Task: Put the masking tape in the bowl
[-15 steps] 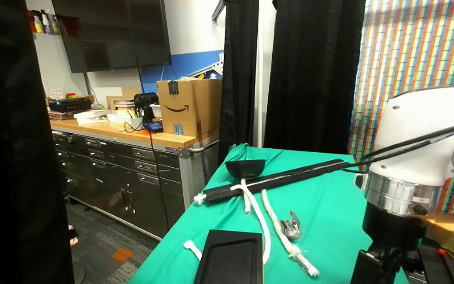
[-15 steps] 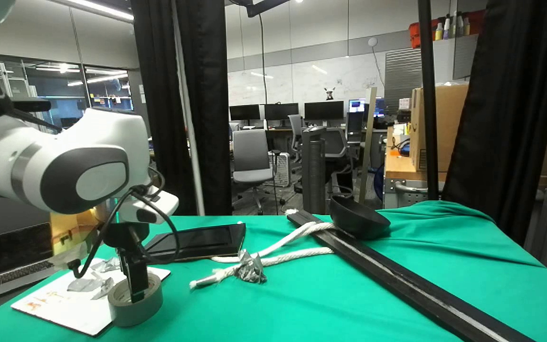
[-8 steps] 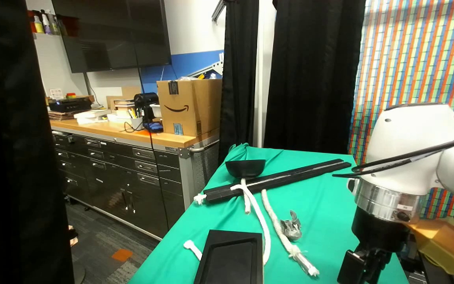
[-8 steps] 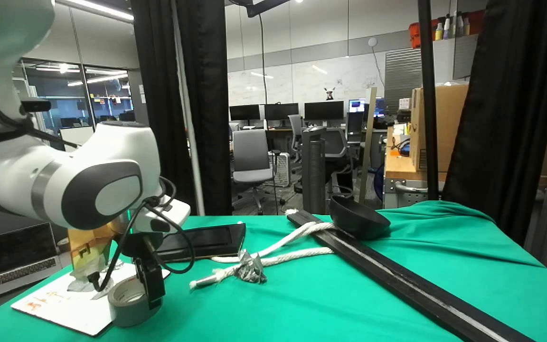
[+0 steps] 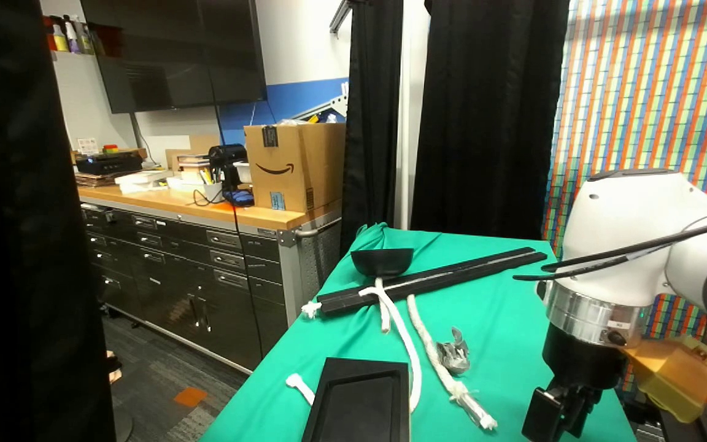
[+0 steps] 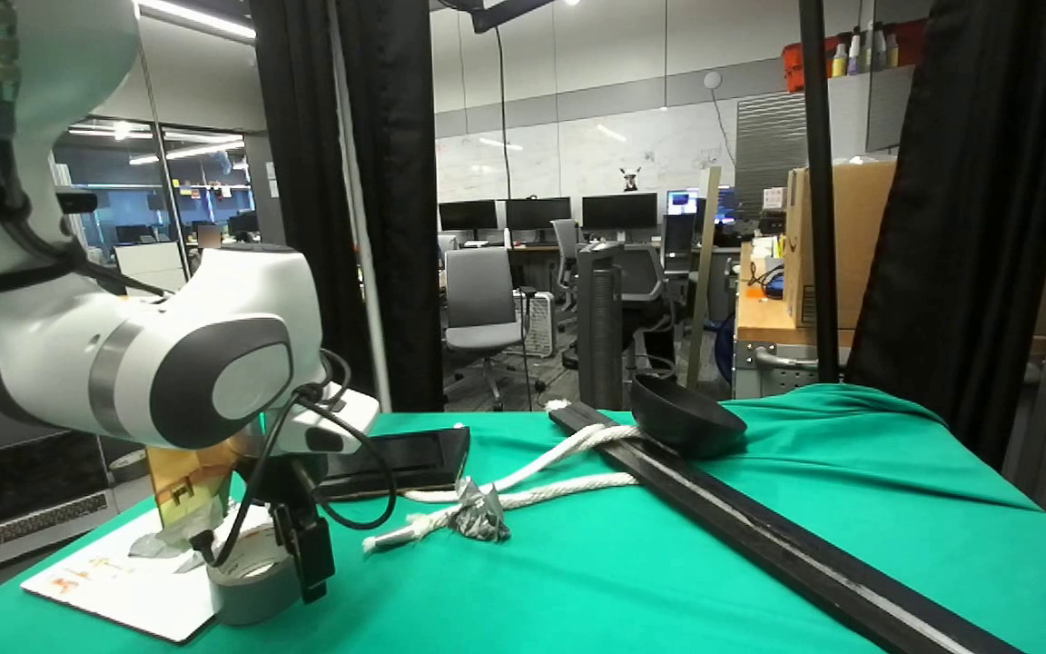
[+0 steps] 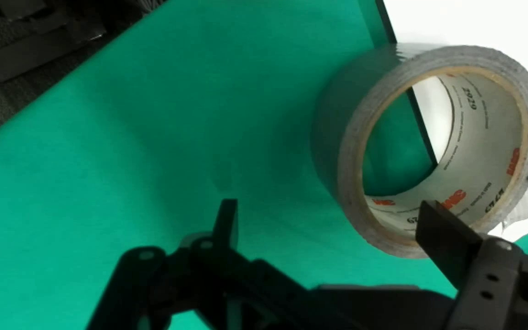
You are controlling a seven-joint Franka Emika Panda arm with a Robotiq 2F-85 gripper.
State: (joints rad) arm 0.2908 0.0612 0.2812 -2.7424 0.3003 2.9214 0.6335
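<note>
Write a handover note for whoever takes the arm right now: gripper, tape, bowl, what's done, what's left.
Gripper: open, holding nothing, low beside the roll. One fingertip overlaps it in the wrist view; contact can't be told.
Masking tape: hole facing up, at the edge of the white board.
Bowl: across the table, by the long black stick.
Done: approach only; the roll is neither gripped nor in the bowl.
Left: grip it, carry it over, set it in the bowl.
</note>
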